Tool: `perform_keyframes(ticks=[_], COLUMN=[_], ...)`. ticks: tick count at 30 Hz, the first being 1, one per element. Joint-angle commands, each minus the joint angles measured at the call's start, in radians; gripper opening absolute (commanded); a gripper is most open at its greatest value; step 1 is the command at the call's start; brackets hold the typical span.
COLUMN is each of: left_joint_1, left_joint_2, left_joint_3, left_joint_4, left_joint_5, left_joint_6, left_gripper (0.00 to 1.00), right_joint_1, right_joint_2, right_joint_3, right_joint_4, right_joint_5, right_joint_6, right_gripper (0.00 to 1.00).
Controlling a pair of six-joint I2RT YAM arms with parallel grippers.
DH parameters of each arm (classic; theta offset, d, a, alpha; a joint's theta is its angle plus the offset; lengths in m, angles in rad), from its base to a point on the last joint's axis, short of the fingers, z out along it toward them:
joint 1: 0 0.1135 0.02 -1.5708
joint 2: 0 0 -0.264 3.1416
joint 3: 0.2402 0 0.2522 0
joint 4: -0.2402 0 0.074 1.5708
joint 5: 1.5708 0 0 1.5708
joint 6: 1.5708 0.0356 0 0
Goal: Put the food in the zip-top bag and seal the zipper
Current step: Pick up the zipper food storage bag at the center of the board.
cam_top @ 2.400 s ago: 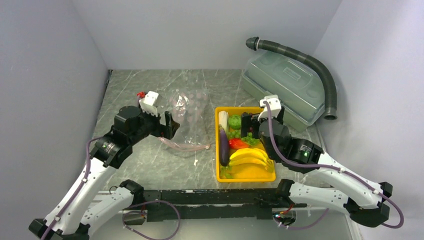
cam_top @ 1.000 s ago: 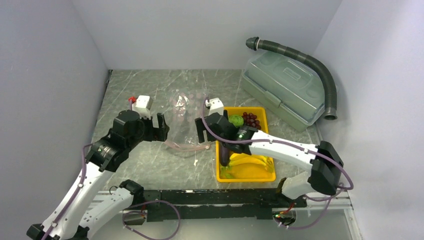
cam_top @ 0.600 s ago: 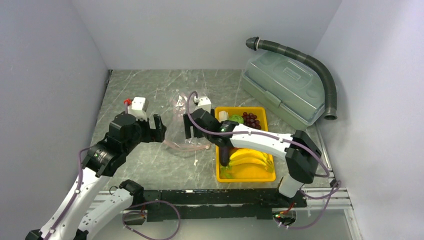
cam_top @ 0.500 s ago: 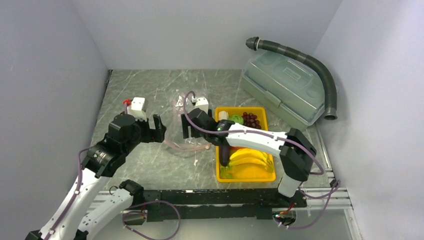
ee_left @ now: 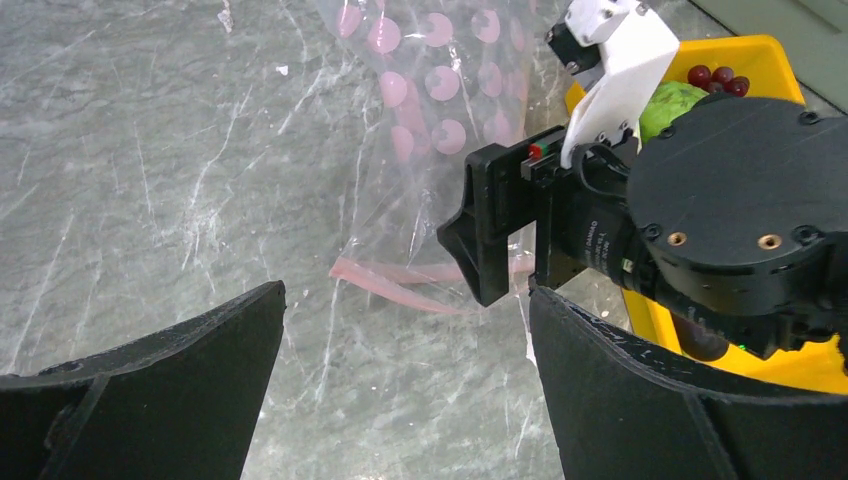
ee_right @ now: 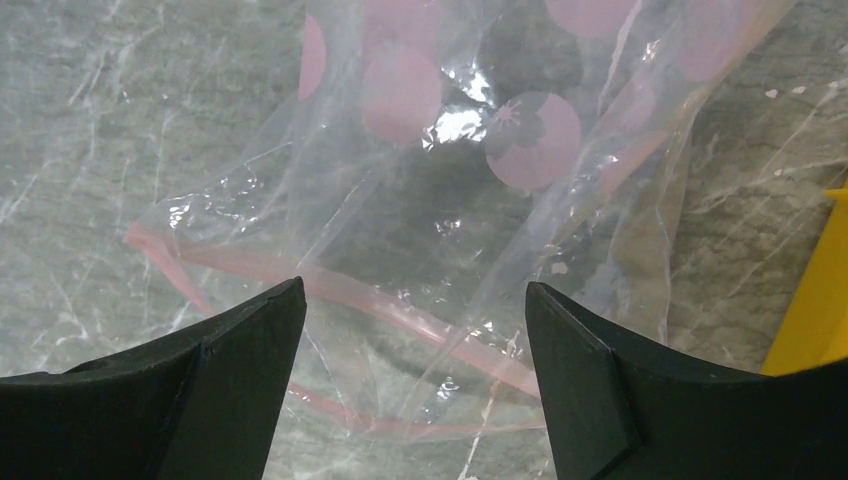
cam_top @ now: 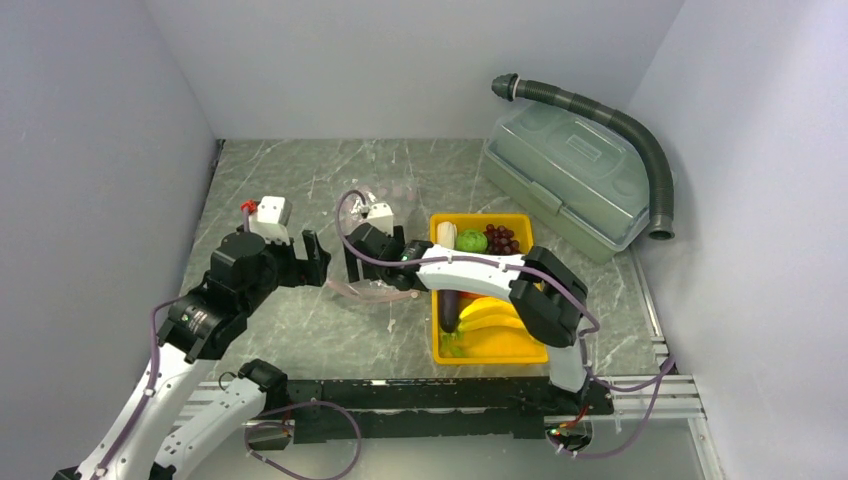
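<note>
The zip-top bag (cam_top: pixel 378 200) lies clear and crinkly, with pink dots, left of the yellow tray (cam_top: pixel 492 348). Its pink zipper (cam_top: pixel 362 292) curves along the near mouth edge, parted into two strips. My right gripper (cam_top: pixel 362 270) hovers open and empty over the bag's mouth; in its wrist view the zipper (ee_right: pixel 385 300) runs between the fingers (ee_right: pixel 220 370). My left gripper (cam_top: pixel 316 262) is open and empty just left of the mouth, and its wrist view shows the zipper (ee_left: pixel 385 285) ahead. The food stays in the tray: bananas (cam_top: pixel 497 316), eggplant (cam_top: pixel 450 308), a round green vegetable (cam_top: pixel 472 240), dark red grapes (cam_top: pixel 504 240).
A translucent grey-green lidded box (cam_top: pixel 570 175) stands at the back right with a grey ribbed hose (cam_top: pixel 645 150) curving over it. Walls close the table on the left, back and right. The tray's edge (ee_right: pixel 815 310) is close to the right of my right gripper.
My right arm has swung left from over the tray to over the bag's mouth, empty. My left gripper has drawn back a little to the left.
</note>
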Motion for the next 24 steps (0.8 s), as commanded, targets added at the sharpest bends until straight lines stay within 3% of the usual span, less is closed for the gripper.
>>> perform_keyframes(ticks=[1,5,11,19,24], left_joint_1=[0.001,0.001,0.001,0.001,0.001], left_joint_2=[-0.011,-0.011,-0.010,-0.009,-0.006], left_joint_3=[0.002,0.002,0.002,0.001,0.002], left_joint_4=[0.010,0.011,0.009,0.009,0.009], left_joint_5=[-0.007,-0.008,-0.010,-0.018,-0.021], left_joint_6=[0.003,0.004,0.004,0.003,0.004], left_gripper=[0.97,0.97,0.97,0.97,0.97], right_joint_1=[0.008,0.010,0.012,0.011,0.012], right_joint_2=[0.017,0.046,0.067,0.084,0.088], right_joint_3=[0.043,0.049,0.040,0.024,0.024], right_joint_4=[-0.010,-0.016,-0.006,0.027,0.036], right_joint_5=[0.051,0.062,0.083,0.082,0.081], right_joint_6=[0.025,0.035,0.034,0.019,0.004], right_gripper=[0.85,0.84,0.74,0.48,0.24])
